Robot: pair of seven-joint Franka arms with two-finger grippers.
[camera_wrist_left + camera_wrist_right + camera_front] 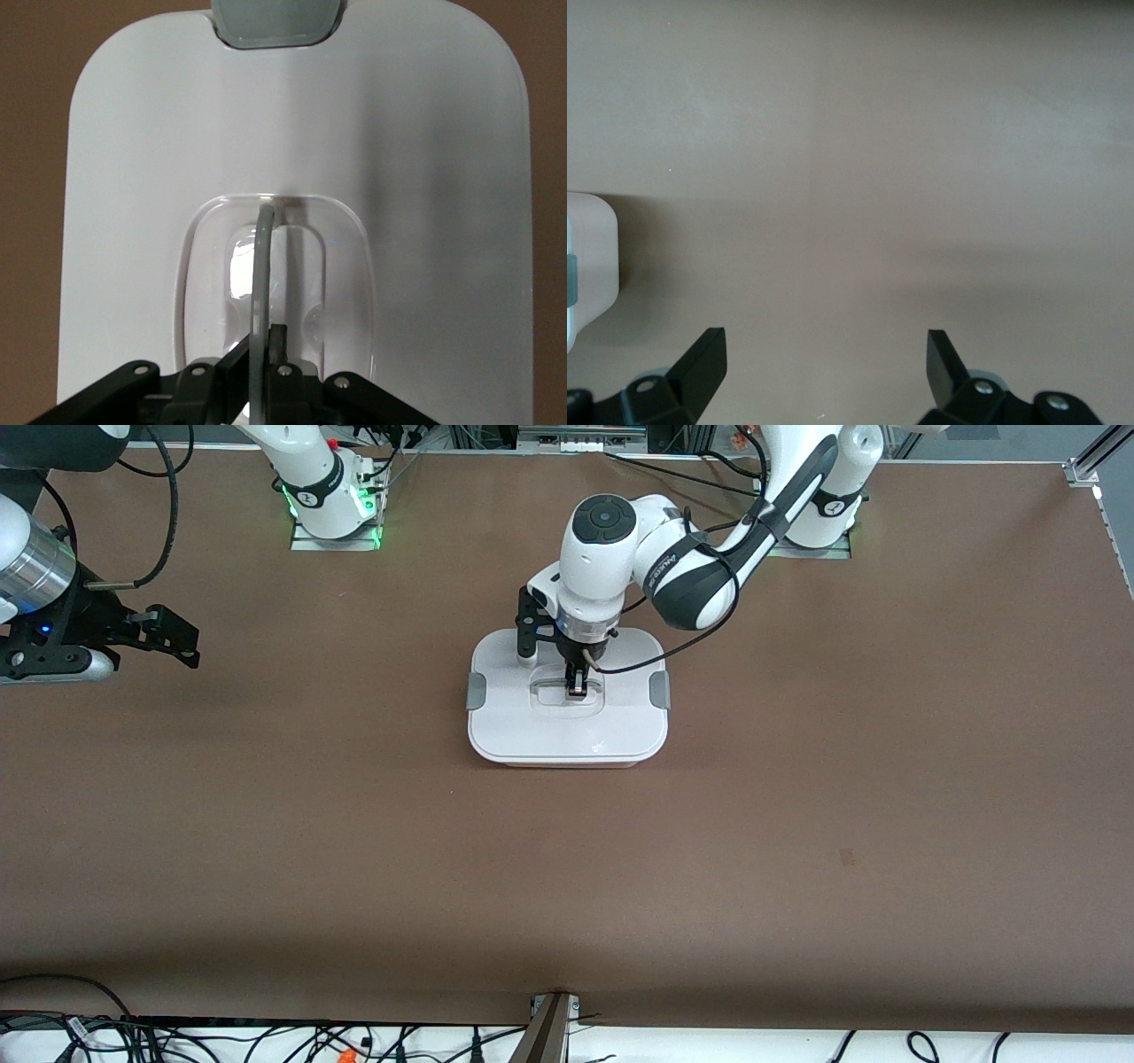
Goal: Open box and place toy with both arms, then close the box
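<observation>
The box (567,731) sits on the middle of the table with its white lid on and a grey clip (476,691) at each end. My left gripper (578,687) is down in the lid's clear recess, shut on the thin grey handle (262,257); in the left wrist view the left gripper (264,335) pinches that strip over the lid (425,177). My right gripper (186,642) is open and empty over bare table at the right arm's end; the right wrist view shows the right gripper (826,350) and one corner of the box (589,257). The toy is out of view.
The arm bases (332,509) stand along the table edge farthest from the front camera. A metal post (549,1032) and loose cables (354,1045) lie past the nearest table edge. Brown tabletop (797,824) surrounds the box.
</observation>
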